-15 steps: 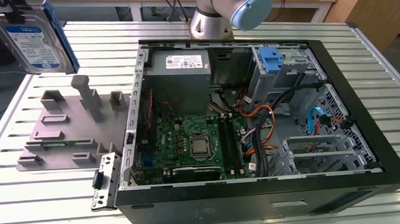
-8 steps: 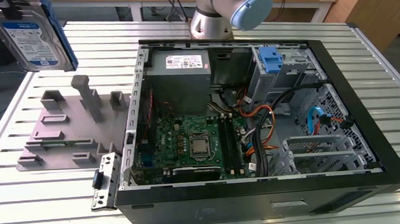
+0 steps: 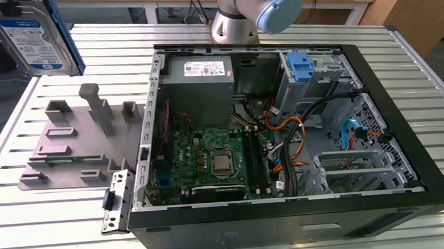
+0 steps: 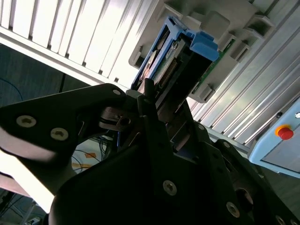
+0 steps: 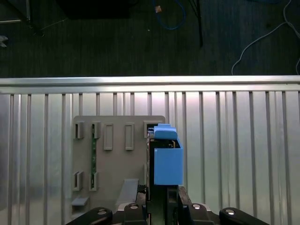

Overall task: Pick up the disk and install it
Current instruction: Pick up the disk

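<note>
Slatted aluminium table [image 3: 52, 224] under you: the open computer case [image 3: 288, 229] sits on the exterior view's right, with the power-supply box [image 3: 204, 74] and blue clip [image 3: 301, 66] at its far end. A grey slotted fixture [image 3: 64, 150] lies just beside it. Your gripper [image 5: 160, 201] pinches the disk [image 3: 35, 37], silver with a white-and-blue label and blue frame. It's aloft over the fixture, near the table edge [image 5: 150, 82], with dark floor [image 5: 93, 42] beyond.
</note>
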You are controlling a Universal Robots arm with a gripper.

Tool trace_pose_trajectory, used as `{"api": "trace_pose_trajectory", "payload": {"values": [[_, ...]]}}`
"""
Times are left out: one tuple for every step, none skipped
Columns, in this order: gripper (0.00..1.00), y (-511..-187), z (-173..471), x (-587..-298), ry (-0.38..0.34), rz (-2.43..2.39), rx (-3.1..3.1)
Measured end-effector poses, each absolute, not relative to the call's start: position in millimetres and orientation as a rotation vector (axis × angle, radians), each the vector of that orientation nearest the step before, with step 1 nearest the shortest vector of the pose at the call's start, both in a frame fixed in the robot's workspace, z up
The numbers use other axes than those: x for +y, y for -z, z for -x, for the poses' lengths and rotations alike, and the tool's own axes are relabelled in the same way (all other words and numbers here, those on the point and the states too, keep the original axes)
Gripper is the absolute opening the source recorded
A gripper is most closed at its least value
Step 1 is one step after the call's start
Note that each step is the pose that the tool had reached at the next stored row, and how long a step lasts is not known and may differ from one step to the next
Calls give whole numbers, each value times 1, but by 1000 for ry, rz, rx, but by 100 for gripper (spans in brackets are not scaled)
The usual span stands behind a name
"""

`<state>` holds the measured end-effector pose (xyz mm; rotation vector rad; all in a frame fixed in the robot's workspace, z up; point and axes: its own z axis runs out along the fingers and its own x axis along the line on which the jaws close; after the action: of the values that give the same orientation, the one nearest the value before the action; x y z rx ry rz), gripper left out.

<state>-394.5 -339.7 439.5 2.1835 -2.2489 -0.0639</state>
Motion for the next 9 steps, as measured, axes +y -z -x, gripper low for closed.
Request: {"api": "trace_pose_trajectory", "payload": {"values": [[35, -439, 395, -340, 64, -2184, -2249], [35, -440, 394, -340, 64, -2184, -2249], [35, -440, 394, -340, 64, -2183, -2249], [35, -440, 395, -340, 64, -2183, -2249], [35, -440, 394, -340, 64, -2183, -2249], [35, -440, 394, -340, 64, -2183, -2249], [35, -441, 395, -340, 64, -2183, -2249], [35, -441, 395, -340, 64, -2183, -2249], [35, -441, 395, -340, 64, -2183, -2249]]}}
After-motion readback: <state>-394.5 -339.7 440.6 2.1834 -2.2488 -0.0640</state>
